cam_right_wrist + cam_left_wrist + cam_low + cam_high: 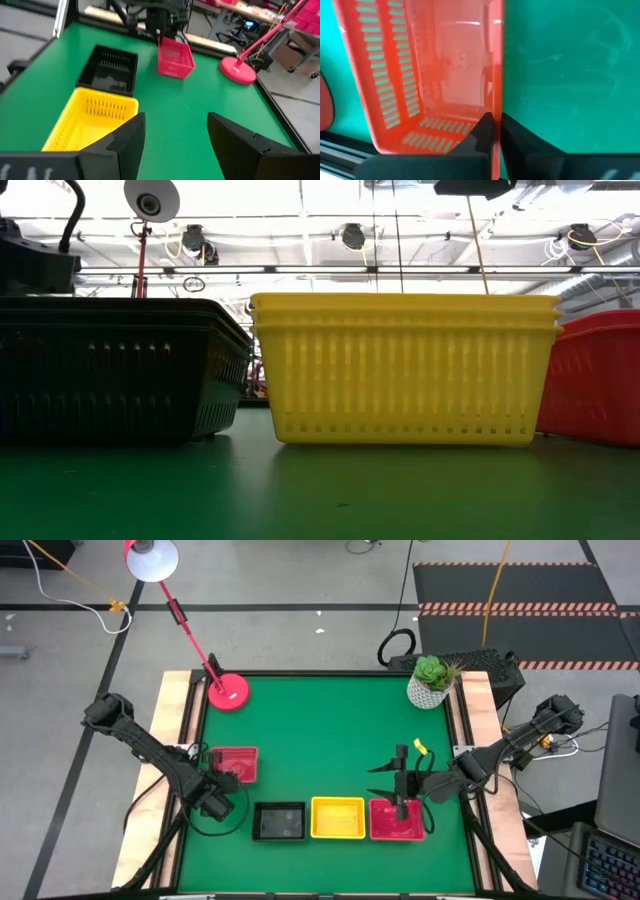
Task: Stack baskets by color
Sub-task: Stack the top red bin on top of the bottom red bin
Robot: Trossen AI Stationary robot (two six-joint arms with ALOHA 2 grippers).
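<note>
A red basket (233, 765) sits at the table's left, and my left gripper (222, 782) is shut on its near wall. In the right wrist view this basket (175, 57) shows far off under that gripper. Along the near edge stand a black basket (279, 821), nested yellow baskets (338, 817) and another red basket (397, 823). My right gripper (396, 782) hovers open above that red basket with nothing between its fingers (125, 135). My left gripper pinches the red basket's near long wall at its rim (496, 107), close to a corner. One finger (482, 131) is inside the basket and the other (520, 140) is outside. The fingers come from above, slanting down.
A pink lamp base (229, 692) stands at the far left and a white plant pot (430, 690) at the far right. Bare green mat (320, 740) lies between them and the row of baskets. In the low view the yellow baskets (405, 370) fill the middle.
</note>
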